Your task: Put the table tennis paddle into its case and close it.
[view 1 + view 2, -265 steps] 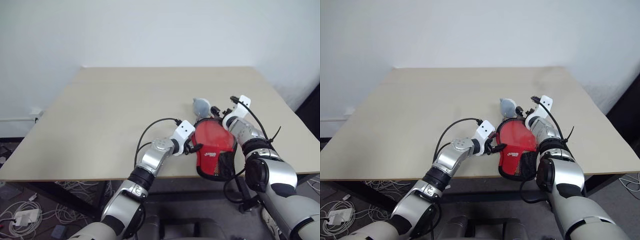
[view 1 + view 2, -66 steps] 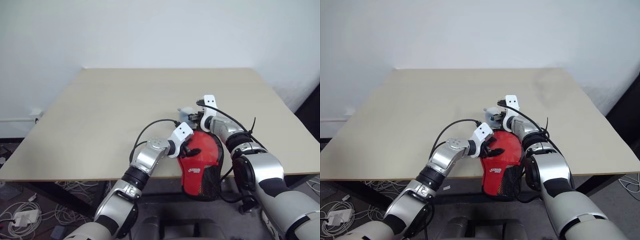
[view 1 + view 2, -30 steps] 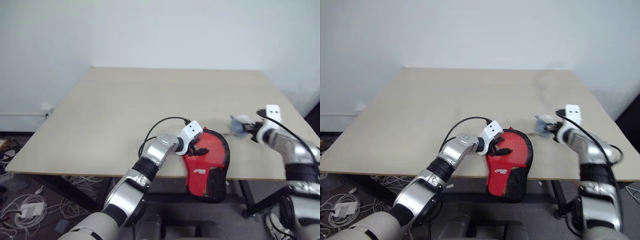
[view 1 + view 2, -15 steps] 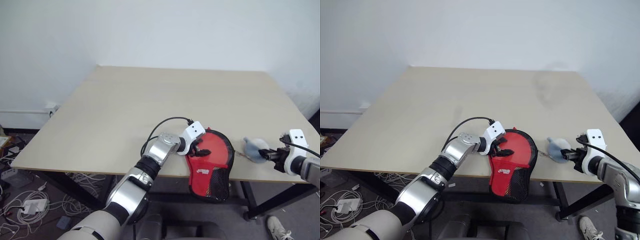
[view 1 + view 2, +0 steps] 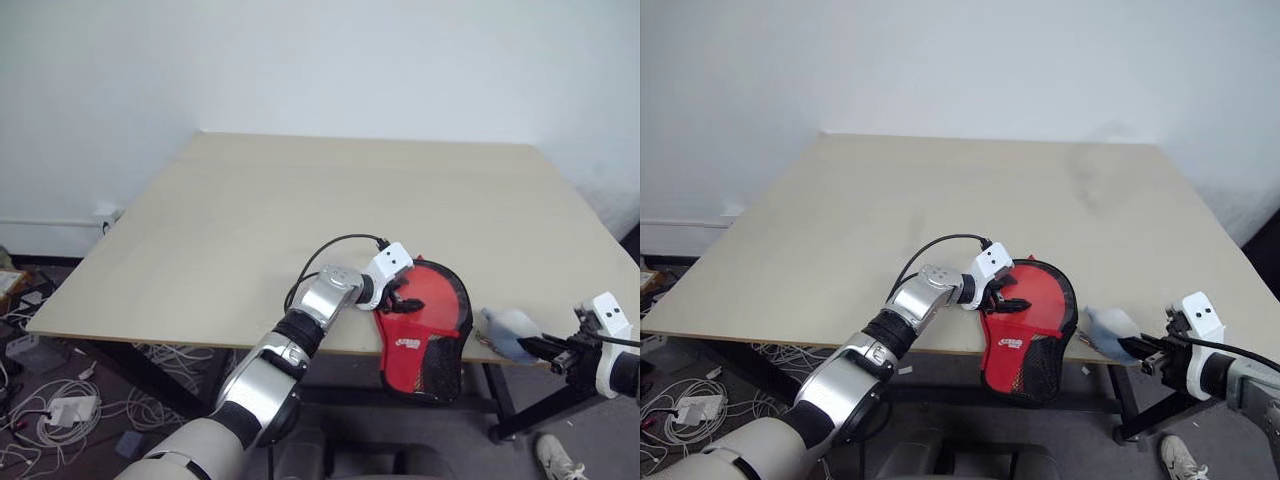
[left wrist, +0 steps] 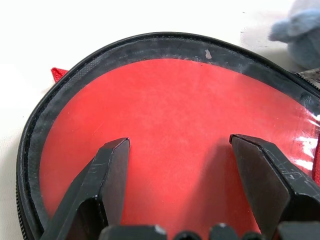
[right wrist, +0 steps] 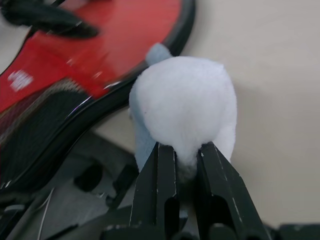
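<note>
- The case [image 5: 422,325] lies at the near edge of the desk [image 5: 250,220], at about 5 o'clock from the desk's middle. Its round part rests on the top and its narrow black-mesh end hangs over the edge toward the floor.
- The table tennis paddle [image 6: 165,135] sits inside the case: in the left wrist view its red rubber face fills the round window, ringed by the case's black edging. The handle is not visible.
- The case's zip looks closed around the round part, with the red face showing through a clear window; how far it is closed at the narrow end I cannot tell.
- The left gripper [image 5: 400,298] rests over the paddle's face at the case's 9 o'clock rim. Its fingers [image 6: 107,175] stand wide apart, tips close above the red rubber; whether they touch the window I cannot tell.
- A pale blue-grey fluffy pompom [image 5: 1110,325] sits at 3 o'clock from the case, near it, at the desk's near edge. In the right wrist view a thin link seems to run from it toward the case's rim.
- The right gripper [image 5: 1148,352] is at the desk's near edge at 3 o'clock from the pompom. Its fingers [image 7: 159,187] are pinched together on the pompom's end.
- Cables [image 5: 45,410] lie on the floor below the desk, at 8 o'clock.
</note>
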`<state>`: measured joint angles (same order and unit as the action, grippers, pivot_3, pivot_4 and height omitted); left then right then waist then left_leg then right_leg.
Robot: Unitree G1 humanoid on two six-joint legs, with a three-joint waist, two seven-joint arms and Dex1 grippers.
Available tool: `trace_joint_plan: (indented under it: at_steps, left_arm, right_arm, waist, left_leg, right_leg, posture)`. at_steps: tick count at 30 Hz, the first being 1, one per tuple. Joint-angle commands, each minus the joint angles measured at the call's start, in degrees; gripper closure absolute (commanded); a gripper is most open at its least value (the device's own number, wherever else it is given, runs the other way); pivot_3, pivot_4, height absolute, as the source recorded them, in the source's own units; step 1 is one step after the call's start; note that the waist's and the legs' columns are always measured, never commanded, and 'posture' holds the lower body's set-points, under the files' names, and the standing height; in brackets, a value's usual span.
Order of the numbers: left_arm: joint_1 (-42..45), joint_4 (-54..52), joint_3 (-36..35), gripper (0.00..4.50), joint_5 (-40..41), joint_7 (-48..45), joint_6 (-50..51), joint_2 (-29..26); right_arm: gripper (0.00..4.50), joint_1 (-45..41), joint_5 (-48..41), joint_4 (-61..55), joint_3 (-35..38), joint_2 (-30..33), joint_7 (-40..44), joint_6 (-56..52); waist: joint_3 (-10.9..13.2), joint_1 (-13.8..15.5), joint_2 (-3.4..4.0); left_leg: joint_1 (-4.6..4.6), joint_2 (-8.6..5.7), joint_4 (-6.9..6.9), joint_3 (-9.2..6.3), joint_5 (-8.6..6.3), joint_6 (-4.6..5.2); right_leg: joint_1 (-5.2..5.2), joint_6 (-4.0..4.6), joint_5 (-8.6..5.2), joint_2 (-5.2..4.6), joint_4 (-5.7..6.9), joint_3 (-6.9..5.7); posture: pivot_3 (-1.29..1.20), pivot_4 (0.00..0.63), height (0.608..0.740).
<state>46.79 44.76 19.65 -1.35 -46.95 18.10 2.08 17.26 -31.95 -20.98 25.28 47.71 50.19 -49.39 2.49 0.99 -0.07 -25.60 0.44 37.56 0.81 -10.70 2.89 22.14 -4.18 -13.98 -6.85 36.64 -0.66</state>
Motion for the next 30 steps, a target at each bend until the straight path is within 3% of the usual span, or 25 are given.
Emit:
trace_joint_plan:
  at_steps: [1,18,30]
  left_arm:
    - [0.0,2.6,0.5,1.11,-1.5,0.1,0.9,-0.4]
    - [0.6,3.8,-0.6,1.11,-1.3,0.8,0.1,-0.4]
    - [0.7,4.4,-0.4,1.11,-1.5,1.0,-0.5,-0.2]
  right_arm:
    - [4.48,3.3,-0.5,-2.9,1.2,2.8,4.6,2.7]
    - [4.48,16.1,1.6,-6.5,-2.9,6.9,13.9,11.3]
    - [4.48,26.2,-4.4,-13.4,5.9,3.4,17.6,12.6]
  waist:
    - [0.0,0.0,-0.01]
    - [0.0,1.2,-0.06]
    - [0.0,1.2,-0.07]
  left_leg:
    - [0.0,-0.03,0.03,0.0,-0.03,0.04]
    - [-0.01,-0.08,0.08,0.01,-0.17,0.2]
    - [0.01,0.04,0.2,-0.04,-0.22,0.22]
  right_leg:
    - [-0.03,-0.07,-0.04,-0.04,0.0,-0.01]
    - [-0.15,-0.35,-0.21,-0.13,-0.17,-0.07]
    - [-0.22,-0.39,-0.19,-0.19,-0.19,-0.15]
  posture:
    - [0.0,0.0,0.716]
    - [0.0,0.0,0.716]
    - [0.0,0.0,0.716]
